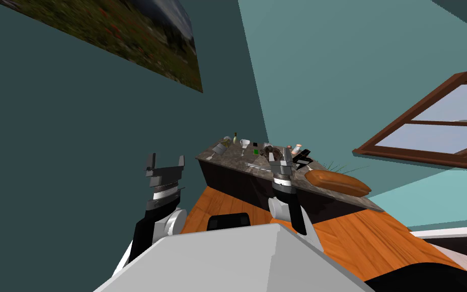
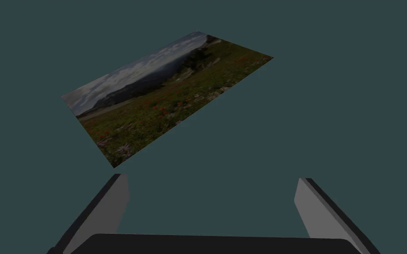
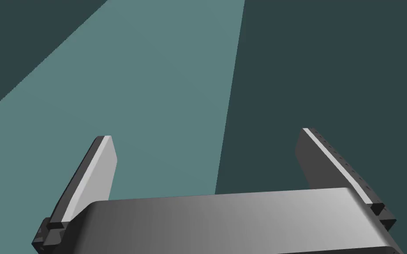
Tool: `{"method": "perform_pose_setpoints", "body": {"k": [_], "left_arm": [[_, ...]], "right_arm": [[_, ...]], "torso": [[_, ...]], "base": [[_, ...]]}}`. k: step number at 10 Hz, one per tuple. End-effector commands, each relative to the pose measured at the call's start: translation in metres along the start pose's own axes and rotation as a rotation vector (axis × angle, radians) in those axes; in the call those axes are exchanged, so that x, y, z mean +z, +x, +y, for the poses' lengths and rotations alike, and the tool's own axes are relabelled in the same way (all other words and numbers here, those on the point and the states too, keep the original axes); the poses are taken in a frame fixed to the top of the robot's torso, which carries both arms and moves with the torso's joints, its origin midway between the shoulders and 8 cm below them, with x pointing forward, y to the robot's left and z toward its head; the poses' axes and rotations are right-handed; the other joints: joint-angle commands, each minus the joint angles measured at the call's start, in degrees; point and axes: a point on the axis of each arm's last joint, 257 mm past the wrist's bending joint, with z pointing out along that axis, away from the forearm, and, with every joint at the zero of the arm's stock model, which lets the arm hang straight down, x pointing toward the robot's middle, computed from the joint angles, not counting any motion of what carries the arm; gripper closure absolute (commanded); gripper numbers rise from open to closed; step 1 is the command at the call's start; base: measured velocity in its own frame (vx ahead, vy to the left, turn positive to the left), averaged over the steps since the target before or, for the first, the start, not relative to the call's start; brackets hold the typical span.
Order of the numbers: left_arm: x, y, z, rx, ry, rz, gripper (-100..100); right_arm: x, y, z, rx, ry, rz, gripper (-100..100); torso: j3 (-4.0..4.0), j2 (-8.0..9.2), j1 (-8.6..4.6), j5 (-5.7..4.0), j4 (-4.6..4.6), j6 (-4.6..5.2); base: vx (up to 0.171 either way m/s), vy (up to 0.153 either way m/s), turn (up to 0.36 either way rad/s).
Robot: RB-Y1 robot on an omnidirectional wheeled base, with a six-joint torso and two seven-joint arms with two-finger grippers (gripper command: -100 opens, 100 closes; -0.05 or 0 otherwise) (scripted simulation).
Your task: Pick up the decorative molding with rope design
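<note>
A dark cabinet with a mottled stone top point(image 1: 237, 161) stands ahead against the teal wall. Its top carries several small things, and a thin pale strip point(image 1: 256, 166) lies near the front edge; I cannot tell whether that is the rope-patterned molding. My right gripper point(image 1: 279, 153) is raised in front of the cabinet's middle, over the small things, and its fingers stand open and empty point(image 3: 205, 134). To the left of the cabinet my left gripper point(image 1: 165, 162) is held up, open, with nothing between its fingers point(image 2: 211, 178).
On the top are a small bottle point(image 1: 235, 138), a white cup point(image 1: 244, 144), a green-and-black item point(image 1: 256, 150) and a long brown loaf-shaped thing point(image 1: 337, 182) at the right end. An orange wood floor point(image 1: 359, 238) lies beside the cabinet. A brown-framed window point(image 1: 440, 126) is on the right.
</note>
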Motion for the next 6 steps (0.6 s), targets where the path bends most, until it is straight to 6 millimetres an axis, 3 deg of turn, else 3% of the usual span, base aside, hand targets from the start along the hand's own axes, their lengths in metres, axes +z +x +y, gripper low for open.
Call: {"method": "perform_pose_setpoints", "body": {"k": [1,6], "left_arm": [[0.0,0.0,0.0,0.0,0.0,0.0,0],[0.0,0.0,0.0,0.0,0.0,0.0,0]], "right_arm": [[-0.003,0.002,-0.007,-0.038,0.024,0.037,-100],[-0.033,-0.012,-0.054,-0.272,0.193,0.168,-100]], "torso": [[0.0,0.0,0.0,0.0,0.0,0.0],[-0.01,-0.01,0.27,0.06,-0.01,0.0]], "base": [[0.0,0.013,0.018],[0.004,0.069,0.026]]}}
